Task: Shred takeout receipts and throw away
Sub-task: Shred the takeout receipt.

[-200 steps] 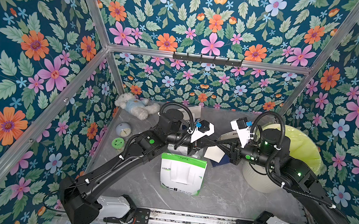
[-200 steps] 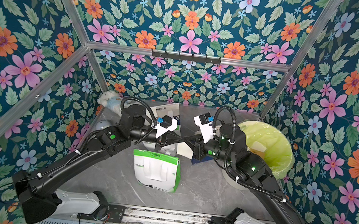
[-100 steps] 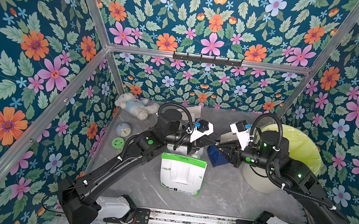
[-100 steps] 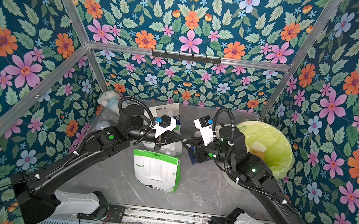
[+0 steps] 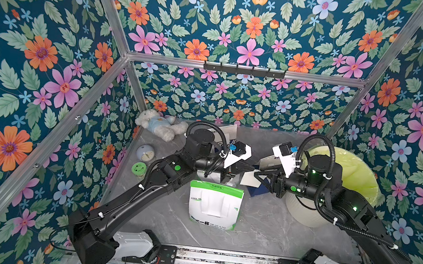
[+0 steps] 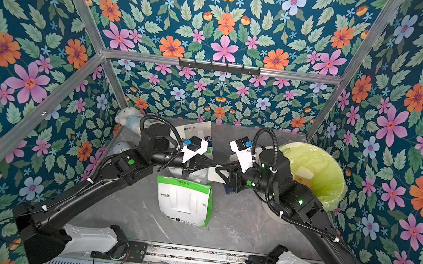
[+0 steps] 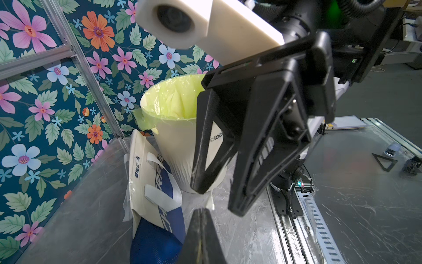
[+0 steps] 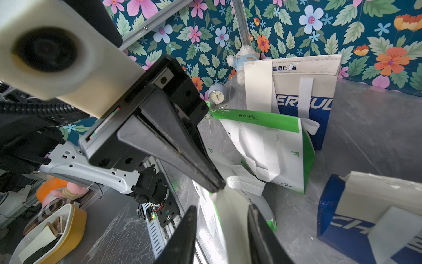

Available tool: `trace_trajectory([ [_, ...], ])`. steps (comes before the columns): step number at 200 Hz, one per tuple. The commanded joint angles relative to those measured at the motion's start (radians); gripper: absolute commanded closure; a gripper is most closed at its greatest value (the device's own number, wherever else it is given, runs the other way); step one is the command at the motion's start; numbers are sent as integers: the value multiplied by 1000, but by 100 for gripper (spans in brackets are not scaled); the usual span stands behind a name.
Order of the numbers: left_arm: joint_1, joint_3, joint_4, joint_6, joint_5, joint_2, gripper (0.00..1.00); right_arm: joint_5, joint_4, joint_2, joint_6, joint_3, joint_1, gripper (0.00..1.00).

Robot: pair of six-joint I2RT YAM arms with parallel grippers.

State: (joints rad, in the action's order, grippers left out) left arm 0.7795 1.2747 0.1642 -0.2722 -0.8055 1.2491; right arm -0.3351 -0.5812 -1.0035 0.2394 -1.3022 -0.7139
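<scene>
A white takeout receipt [image 5: 249, 180] hangs in mid-air over the table's middle, pinched at one corner by my left gripper [image 5: 252, 168], which is shut on it. My right gripper [image 5: 256, 173] faces it tip to tip. In the right wrist view the receipt [image 8: 233, 219] drops from the left gripper [image 8: 219, 187] between the fingers of the open right gripper [image 8: 222, 206]. The left wrist view shows only a paper scrap [image 7: 211, 202] at the shut left gripper [image 7: 202, 210]. Another white sheet [image 8: 259, 84] lies flat against the standing blue-and-white bag [image 8: 303, 96].
A white bin with a yellow-green liner [image 5: 350, 177] stands at the right, behind my right arm. A green-and-white bag [image 5: 213, 204] lies in front of the grippers. A blue-and-white bag [image 5: 258, 190] lies under them. A teddy bear [image 5: 158, 127] and small clock [image 5: 145, 153] sit back left.
My right gripper was shut on the sheet with the left one a second ago; it has since let go and opened. The sheet now hangs from the left gripper alone.
</scene>
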Motion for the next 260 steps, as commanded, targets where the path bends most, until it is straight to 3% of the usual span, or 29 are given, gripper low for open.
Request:
trace_trajectory([
  [1,0,5,-23,-10,-3,-4,100,11,13,-5,-4,-5,0,73],
  [35,0,7,-23,-12,-3,-4,100,37,-7,-23,16,-20,-1,100],
  [109,18,-115,-231,3,18,-130,100,332,-183,-98,134,-134,5,100],
  [171,23,-138,-230,13,37,-169,100,343,-152,-82,147,-116,22,100],
  [260,23,-149,-227,14,59,-209,100,544,-262,30,178,-56,150,100],
])
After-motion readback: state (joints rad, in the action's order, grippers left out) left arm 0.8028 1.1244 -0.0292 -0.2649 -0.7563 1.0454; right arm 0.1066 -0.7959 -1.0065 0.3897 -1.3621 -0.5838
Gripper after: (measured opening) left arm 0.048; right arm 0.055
